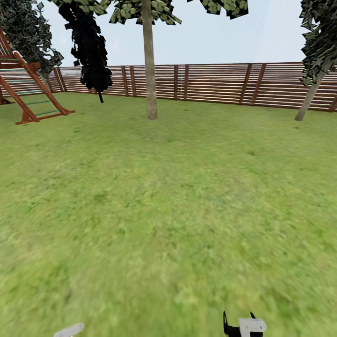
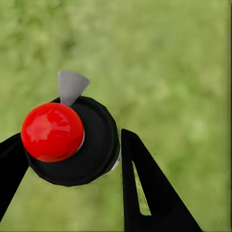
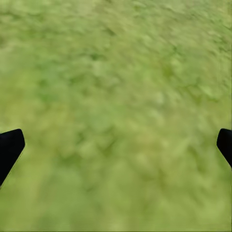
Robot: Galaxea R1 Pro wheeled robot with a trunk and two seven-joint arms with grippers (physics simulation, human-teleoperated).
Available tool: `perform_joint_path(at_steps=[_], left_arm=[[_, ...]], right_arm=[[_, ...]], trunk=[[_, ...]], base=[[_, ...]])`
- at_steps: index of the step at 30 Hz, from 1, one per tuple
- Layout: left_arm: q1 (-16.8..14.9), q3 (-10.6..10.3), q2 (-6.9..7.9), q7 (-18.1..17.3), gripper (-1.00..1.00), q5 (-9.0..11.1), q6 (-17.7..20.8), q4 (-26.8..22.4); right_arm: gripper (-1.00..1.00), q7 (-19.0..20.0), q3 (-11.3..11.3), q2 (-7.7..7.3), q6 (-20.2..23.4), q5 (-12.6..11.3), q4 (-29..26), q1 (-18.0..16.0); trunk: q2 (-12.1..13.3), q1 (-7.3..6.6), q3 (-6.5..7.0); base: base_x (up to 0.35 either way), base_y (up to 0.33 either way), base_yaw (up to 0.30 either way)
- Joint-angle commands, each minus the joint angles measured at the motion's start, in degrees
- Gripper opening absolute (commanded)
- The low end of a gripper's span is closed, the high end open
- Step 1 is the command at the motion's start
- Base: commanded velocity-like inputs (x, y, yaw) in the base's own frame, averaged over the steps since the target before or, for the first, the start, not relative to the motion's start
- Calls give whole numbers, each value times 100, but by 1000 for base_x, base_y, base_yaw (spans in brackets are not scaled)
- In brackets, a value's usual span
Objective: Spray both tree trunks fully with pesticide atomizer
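Writing: I can read no brand, label or lettering on anything.
Left gripper [image 2: 72, 159]: through the left wrist camera I see its two black fingers closed against the round black body of the pesticide atomizer [image 2: 79, 145], which has a glossy red ball cap and a small grey cone nozzle.
Atomizer position: held off the ground, with blurred lawn behind it.
Right gripper [image 3: 116, 145]: the right wrist camera shows both black fingertips at the frame's edges, spread wide, with only grass between them.
Head camera, near edge: a grey tip [image 1: 69, 330] on my left side and a white and black part [image 1: 245, 326] on my right; I cannot tell exactly what they are.
Trees: one tall tree with a smooth pale grey-brown trunk [image 1: 149, 61] stands ahead, well apart from me; a second, leaning trunk [image 1: 310, 96] is far right by the fence.
Surroundings: wide green lawn [image 1: 168, 210], brown horizontal-slat wooden fence [image 1: 210, 83], black cone-shaped cypress [image 1: 91, 51], red-brown wooden play frame [image 1: 28, 89] far left.
Obstructions: open grass lies between me and the nearer trunk.
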Motion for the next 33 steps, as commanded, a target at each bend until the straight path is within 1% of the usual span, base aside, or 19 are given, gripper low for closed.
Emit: perform_joint_path(at_steps=[1, 9, 33], left_arm=[[-4, 49, 2, 3, -100, -59, -21, 7], [-4, 49, 2, 4, -100, -59, -21, 7], [-4, 49, 2, 3, -100, -59, -21, 7]], right_arm=[[100, -41, -25, 2, -6, 61, 2, -3], [100, -41, -25, 2, -6, 61, 2, -3], [100, -41, -25, 2, -6, 61, 2, -3]], trunk=[[-2, 3, -5], [-2, 3, -5], [-2, 3, -5]], base=[[338, 0, 0], [338, 0, 75], [338, 0, 1]])
